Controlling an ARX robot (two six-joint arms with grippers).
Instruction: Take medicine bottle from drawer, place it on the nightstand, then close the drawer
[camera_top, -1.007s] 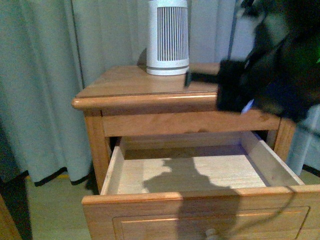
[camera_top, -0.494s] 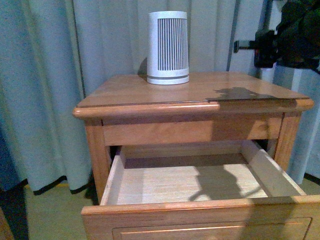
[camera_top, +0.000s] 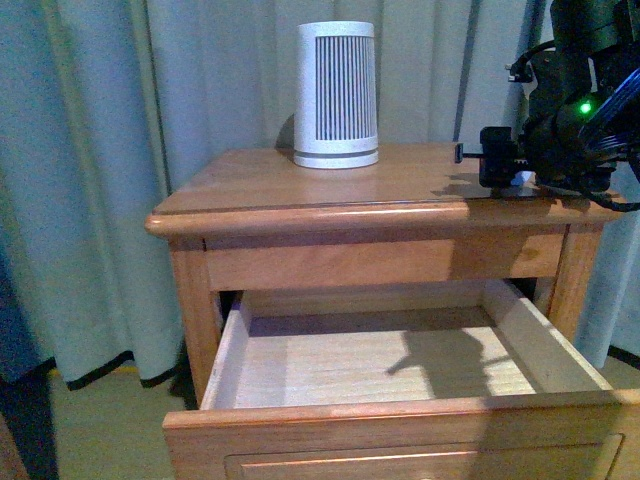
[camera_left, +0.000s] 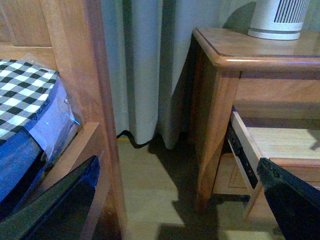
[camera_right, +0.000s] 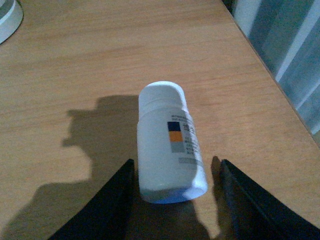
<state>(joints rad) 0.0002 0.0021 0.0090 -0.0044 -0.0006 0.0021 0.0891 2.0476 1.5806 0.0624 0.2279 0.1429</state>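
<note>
Since half a second ago the right arm has come down from above the far right corner, and its right gripper (camera_right: 175, 165) now sits low over the right side of the orange-brown wooden nightstand (camera_top: 300, 190). In the right wrist view the small white capped medicine bottle (camera_right: 169, 145) lies between the black fingers (camera_right: 115, 200) over the bare top. Its long axis runs along them, cap pointing away from the wrist and base toward it. It looks tipped rather than upright, and whether it rests on the wood cannot be told. The fingers stand apart, with a thin gap on each side. The left gripper (camera_left: 177, 167) hangs low beside the nightstand, spread wide and empty, so the right arm is far nearer. The pale-lined upper wooden drawer (camera_top: 400, 410) stands pulled out, and the tall white ribbed cylinder (camera_top: 337, 95) sits at the back.
</note>
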